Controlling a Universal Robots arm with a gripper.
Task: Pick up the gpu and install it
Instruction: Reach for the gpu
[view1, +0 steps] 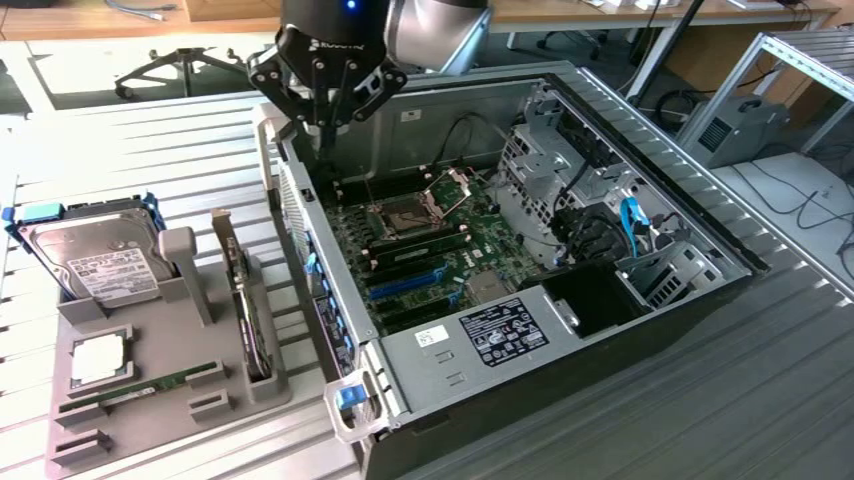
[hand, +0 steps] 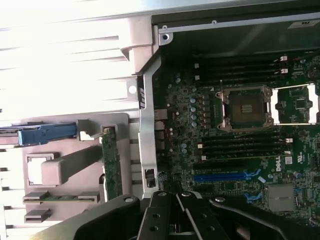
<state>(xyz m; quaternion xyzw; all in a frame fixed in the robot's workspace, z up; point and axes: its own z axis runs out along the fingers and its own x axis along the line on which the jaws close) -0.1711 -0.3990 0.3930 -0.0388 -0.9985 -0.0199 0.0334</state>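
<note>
Black and blunt, the claw (view1: 324, 138) hangs pinched narrow with nothing between its fingers, over the far corner of the open computer case (view1: 427, 120) on the exterior view's left; in the wrist view its dark, riveted linkages sit above the case's pale folded-steel wall. The gpu (view1: 248, 300) is not in the case; it stands on its long edge in a slot of the grey moulded tray (view1: 147, 430), just beside the case on the exterior view's left; it is a thin flat card, its green circuit-board edge plain in the wrist view, with a silver bracket at its far end. The claw is apart from it, farther off and higher. In the same tray I see a silver hard drive (view1: 100, 262) with a white label, propped in a blue plastic frame; a pale square chip (view1: 98, 360) lying flat; a narrow green RAM stick (view1: 147, 385) nearer the front. Inside the case lies the green motherboard (view1: 441, 250), studded with small parts; its square metal socket (view1: 400, 218) has the hinged plate flipped back; blue slots (view1: 407, 285) cross the near half. The ribbed grey metal bench (view1: 147, 140) carries everything.
</note>
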